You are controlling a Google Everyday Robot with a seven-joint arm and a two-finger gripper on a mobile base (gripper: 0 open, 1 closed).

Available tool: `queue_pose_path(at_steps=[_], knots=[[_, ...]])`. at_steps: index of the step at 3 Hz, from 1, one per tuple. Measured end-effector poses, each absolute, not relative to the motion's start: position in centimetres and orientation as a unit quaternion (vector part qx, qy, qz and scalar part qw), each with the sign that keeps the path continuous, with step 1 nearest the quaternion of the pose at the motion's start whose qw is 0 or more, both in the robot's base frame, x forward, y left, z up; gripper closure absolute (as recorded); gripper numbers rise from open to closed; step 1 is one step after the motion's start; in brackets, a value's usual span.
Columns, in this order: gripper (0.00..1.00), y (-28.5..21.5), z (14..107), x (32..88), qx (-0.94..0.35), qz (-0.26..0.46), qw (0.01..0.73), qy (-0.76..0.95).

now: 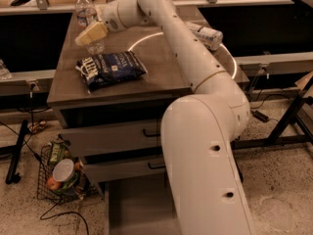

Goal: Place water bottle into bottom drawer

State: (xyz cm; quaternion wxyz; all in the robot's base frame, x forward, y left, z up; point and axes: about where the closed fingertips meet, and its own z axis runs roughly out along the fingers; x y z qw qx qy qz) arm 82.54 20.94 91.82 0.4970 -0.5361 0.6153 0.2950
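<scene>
The water bottle [86,14], clear with a white cap, stands upright at the far left corner of the table [166,67]. My gripper [91,34] has reached across the table to it and crosses in front of the bottle's lower half, hiding that part. The bottle's base rests on the table. The bottom drawer [139,207] is pulled out at floor level below the table, a shallow grey tray with nothing showing in it; my arm covers its right part.
A dark blue snack bag [111,69] lies on the table just in front of the bottle. A white-labelled bottle [206,34] lies on its side at the right. Two shut upper drawers [117,136] have black handles. A wire basket [61,174] stands on the floor at the left.
</scene>
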Motion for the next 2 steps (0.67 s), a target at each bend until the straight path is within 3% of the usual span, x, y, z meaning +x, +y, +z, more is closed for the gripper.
queue_pose_path(at_steps=[2], knots=[[0.49, 23.25, 91.28, 83.3, -0.515, 0.327, 0.513, 0.604]])
